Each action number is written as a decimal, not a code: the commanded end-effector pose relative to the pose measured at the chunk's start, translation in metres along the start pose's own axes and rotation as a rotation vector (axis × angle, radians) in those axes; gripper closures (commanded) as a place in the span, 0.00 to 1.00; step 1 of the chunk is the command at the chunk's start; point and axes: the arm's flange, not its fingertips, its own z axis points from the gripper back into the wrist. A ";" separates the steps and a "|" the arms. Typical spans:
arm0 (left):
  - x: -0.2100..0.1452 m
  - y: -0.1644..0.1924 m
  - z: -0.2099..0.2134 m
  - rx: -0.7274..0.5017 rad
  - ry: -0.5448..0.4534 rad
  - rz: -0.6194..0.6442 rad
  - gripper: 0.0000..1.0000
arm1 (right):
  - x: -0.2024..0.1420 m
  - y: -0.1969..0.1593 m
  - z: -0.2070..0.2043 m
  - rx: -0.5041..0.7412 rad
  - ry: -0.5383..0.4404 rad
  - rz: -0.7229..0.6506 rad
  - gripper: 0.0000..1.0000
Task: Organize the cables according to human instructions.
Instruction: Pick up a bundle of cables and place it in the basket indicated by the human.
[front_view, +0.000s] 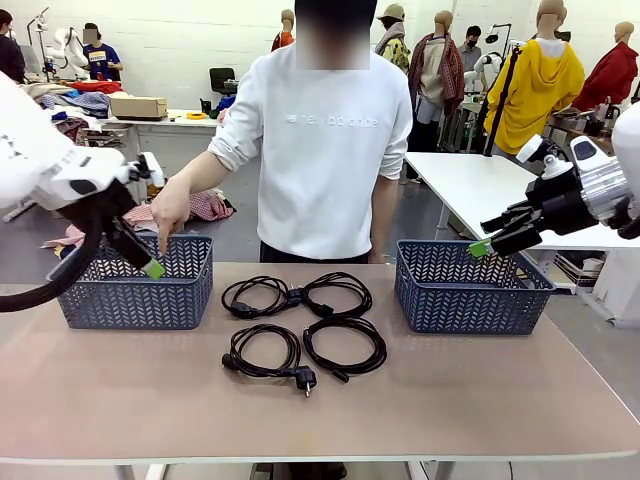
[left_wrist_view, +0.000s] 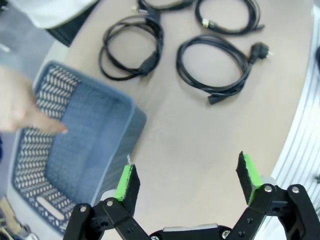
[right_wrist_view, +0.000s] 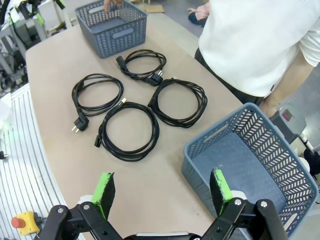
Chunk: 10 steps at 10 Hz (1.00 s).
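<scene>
We see the left gripper (left_wrist_view: 186, 172) hanging above the pale beige table (left_wrist_view: 200, 140) with its jaws released wide, and nothing sits between the green pads (left_wrist_view: 124, 181). Just beside its left-hand finger, as the wrist camera looks, stands a grey-blue plastic basket with a herringbone lattice wall (left_wrist_view: 107, 150). A blurred hand (left_wrist_view: 17, 107) of the person reaches over the far side of this basket, one finger pointing down into it. Ahead of these jaws, well past the fingertips, lie the four thin black power cables (left_wrist_view: 217, 67) — each one a loose round coil, flat on the table. The coil nearest to the jaws ends in a chunky plug with two pins.

The right gripper (right_wrist_view: 161, 182) is released as well, its jaws wide apart and holding nothing. A second grey-blue lattice basket (right_wrist_view: 210, 145) stands just beside its right-hand finger and a little ahead of it. The cables lie ahead of the gap and slightly to its left, two rows of two, close together; beyond them stands the first basket. The person in a white long-sleeved sweatshirt (right_wrist_view: 260, 45) stands at the table edge, ahead and to the right of these jaws. In the front view the cables lie between the two baskets, well apart from both grippers.
</scene>
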 end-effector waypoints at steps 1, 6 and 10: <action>0.031 -0.010 -0.021 -0.002 0.094 -0.132 0.00 | 0.001 0.000 -0.001 0.007 -0.018 -0.004 0.00; 0.090 -0.068 -0.097 -0.108 0.237 -0.328 0.00 | 0.001 0.000 -0.001 0.007 -0.018 -0.004 0.00; 0.101 -0.090 -0.125 -0.170 0.267 -0.369 0.00 | 0.001 0.000 -0.001 0.007 -0.018 -0.004 0.00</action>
